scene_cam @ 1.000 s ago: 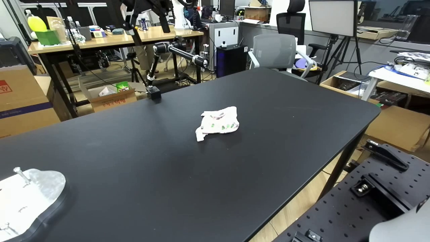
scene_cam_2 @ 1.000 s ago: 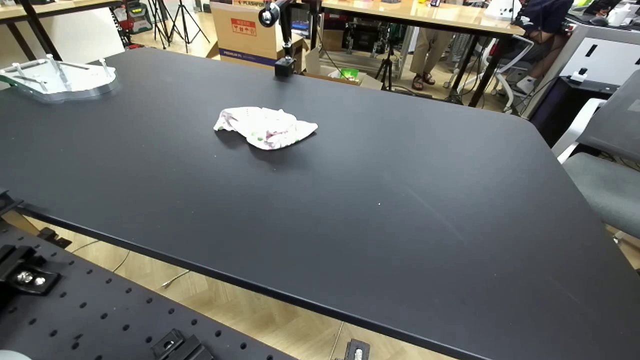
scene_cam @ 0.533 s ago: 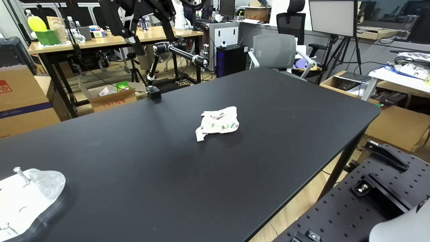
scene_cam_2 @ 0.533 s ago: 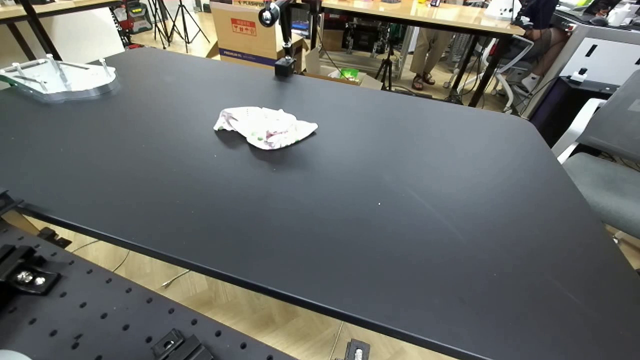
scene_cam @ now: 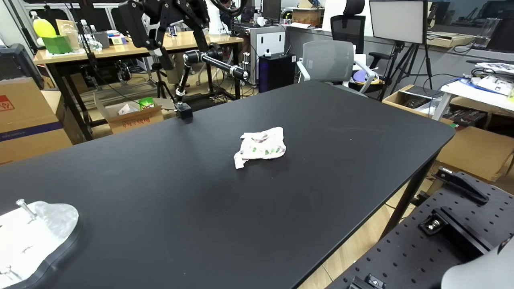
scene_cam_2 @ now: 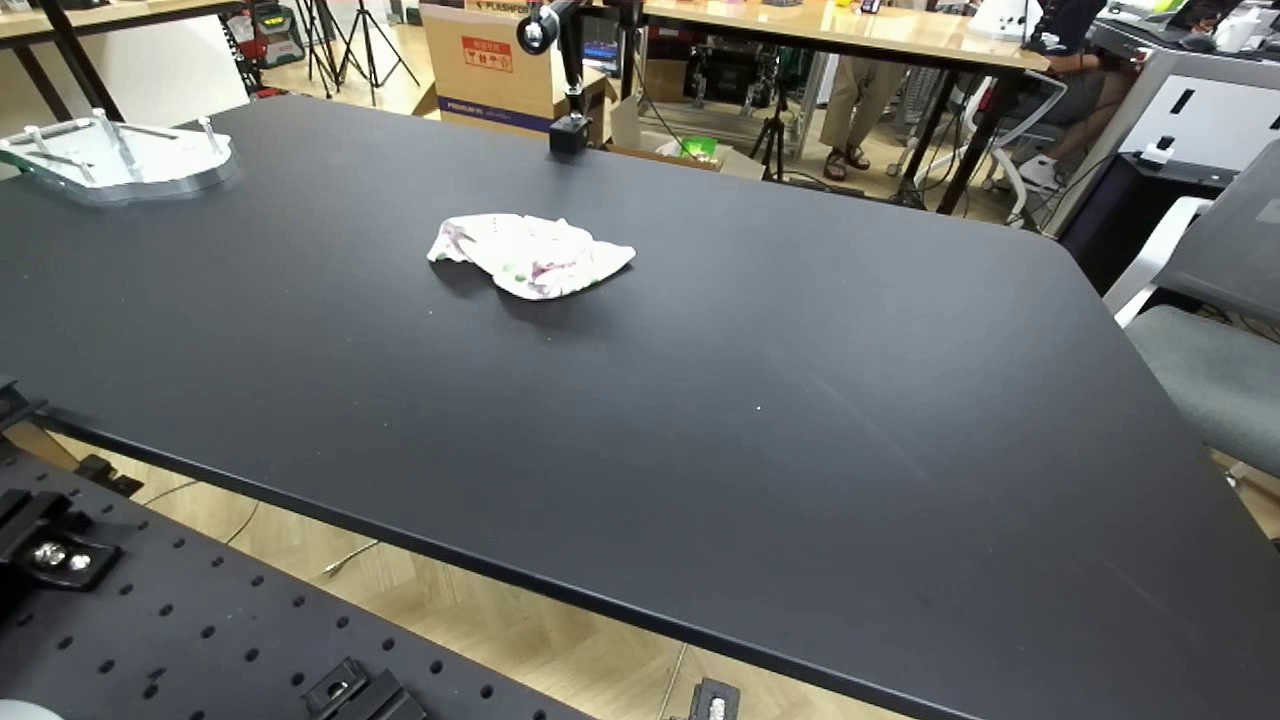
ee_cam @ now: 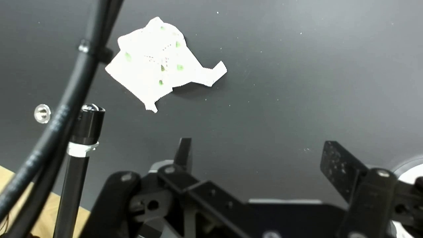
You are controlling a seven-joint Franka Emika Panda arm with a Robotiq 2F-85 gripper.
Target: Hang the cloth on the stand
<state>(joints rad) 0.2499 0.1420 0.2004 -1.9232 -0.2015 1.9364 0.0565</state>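
Note:
A crumpled white cloth (scene_cam: 263,144) with green and pink marks lies on the black table; it also shows in an exterior view (scene_cam_2: 530,255) and at the upper left of the wrist view (ee_cam: 155,62). A low white board with short metal pegs (scene_cam: 52,228), perhaps the stand, is at the table's left; it also shows in an exterior view (scene_cam_2: 130,165) and partly at the right edge of the wrist view (ee_cam: 413,173). My gripper (ee_cam: 257,143) is open and empty, above the table and apart from the cloth. In an exterior view it hangs at the upper left (scene_cam: 185,57).
A black jointed mount arm (scene_cam: 217,64) is fixed at the table's far edge; its rod and silver collar show at the left of the wrist view (ee_cam: 79,148). A black cable (ee_cam: 62,109) crosses that view. A perforated plate (scene_cam: 401,245) adjoins the near side.
My gripper has come down a little in an exterior view, still open. The cloth and the white board have not moved.

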